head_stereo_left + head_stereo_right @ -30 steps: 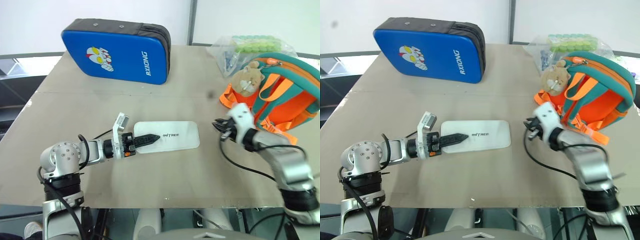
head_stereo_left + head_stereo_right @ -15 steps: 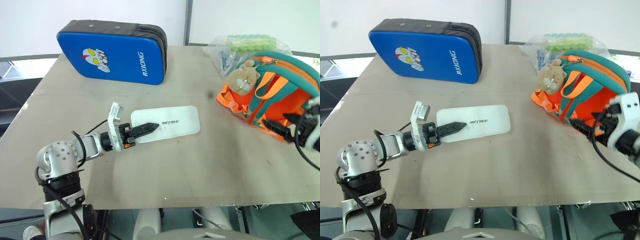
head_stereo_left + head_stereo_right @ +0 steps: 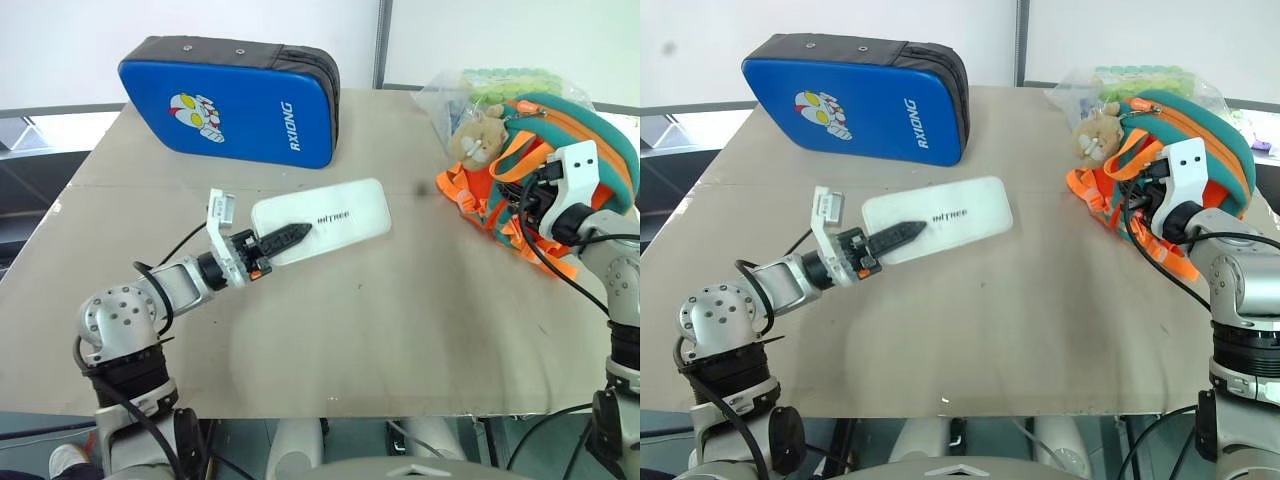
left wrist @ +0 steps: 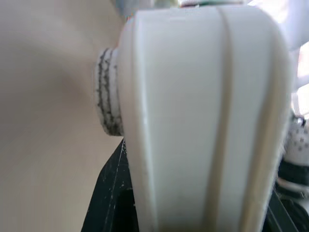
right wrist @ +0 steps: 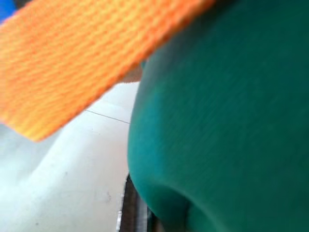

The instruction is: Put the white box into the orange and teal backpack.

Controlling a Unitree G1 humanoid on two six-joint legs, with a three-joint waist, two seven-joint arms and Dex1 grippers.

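White box [image 4: 203,121] very close to the lens, taking up most of the frame from the middle across to one side. Smooth glossy white plastic, two shallow lengthwise ridges running along its face, rounded corner at the far end. Round white stub with dark ribbed rings [image 4: 107,96] sticks out from its side edge. Black finger [image 4: 108,200] of the left end effector presses against the near part of the box, on the stub side; another dark bit shows at the opposite near corner. Beige worktop [image 4: 48,121] beyond, plain. Blurred bright shapes past the far edge, can't tell what.
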